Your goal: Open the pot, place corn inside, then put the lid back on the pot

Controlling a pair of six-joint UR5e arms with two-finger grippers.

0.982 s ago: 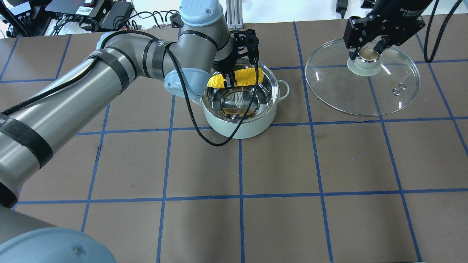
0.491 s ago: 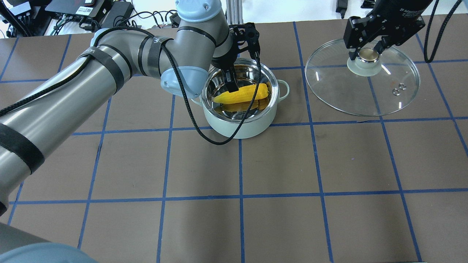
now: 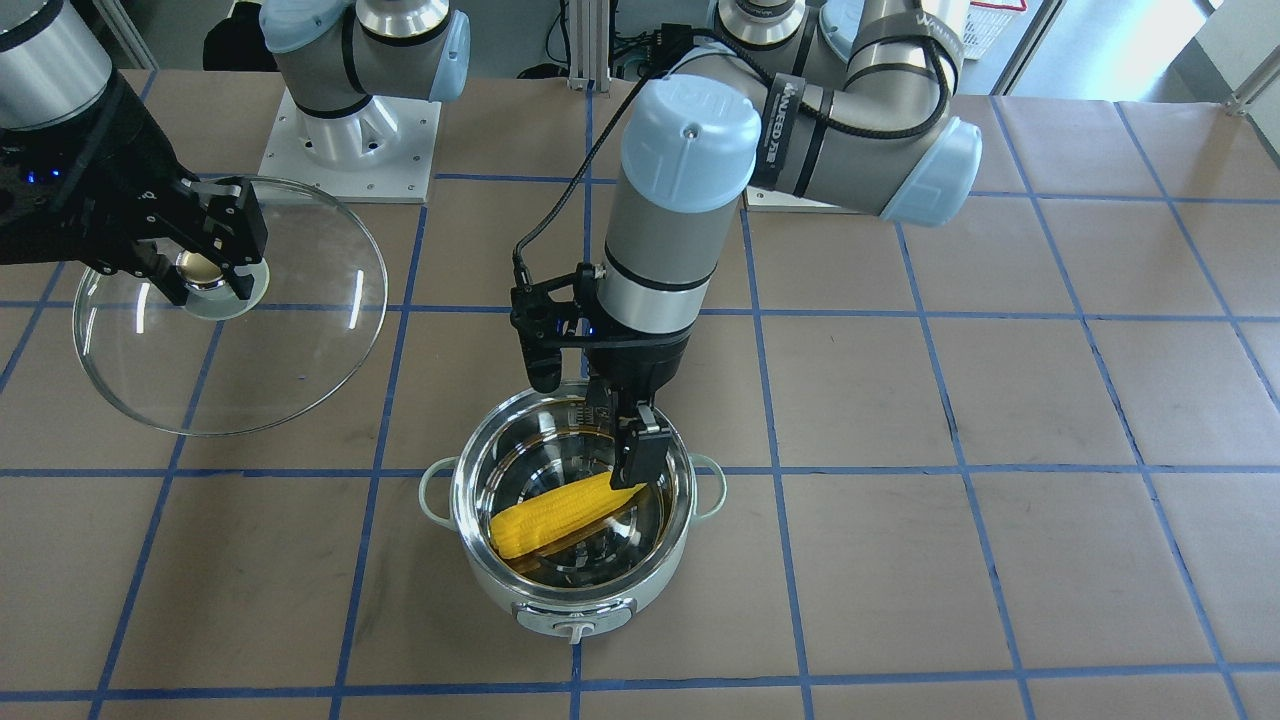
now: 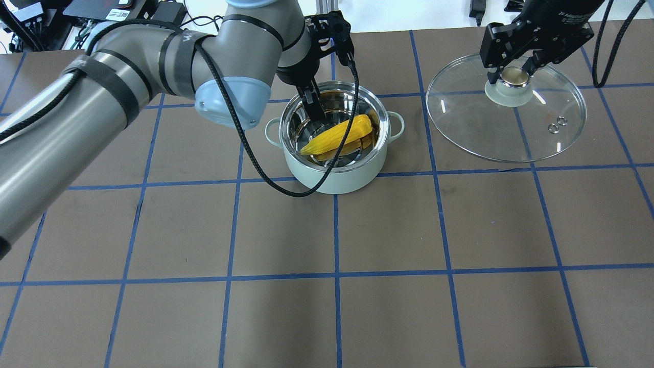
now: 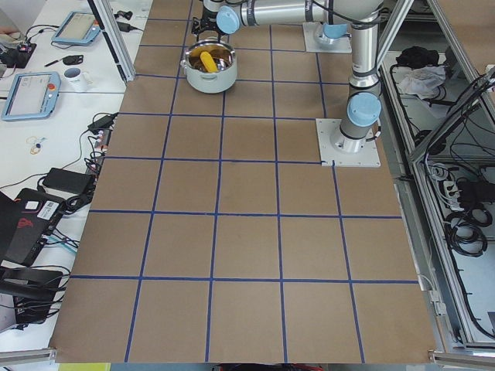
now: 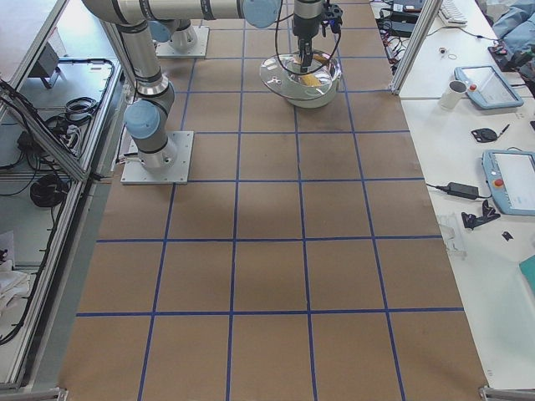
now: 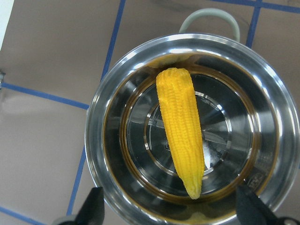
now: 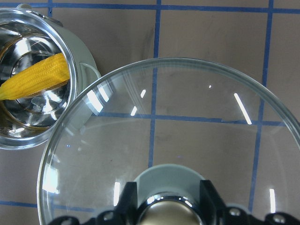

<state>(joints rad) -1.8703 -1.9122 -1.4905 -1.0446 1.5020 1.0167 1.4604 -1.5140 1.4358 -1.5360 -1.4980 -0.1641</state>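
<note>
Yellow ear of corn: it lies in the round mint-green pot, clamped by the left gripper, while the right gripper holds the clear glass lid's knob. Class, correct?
Not clamped: the left wrist view shows the left gripper open, its fingers clear of the corn lying in the pot. The right gripper does hold the lid.

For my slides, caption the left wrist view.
Corn lying in the lidless pot, left gripper open above it.
</note>
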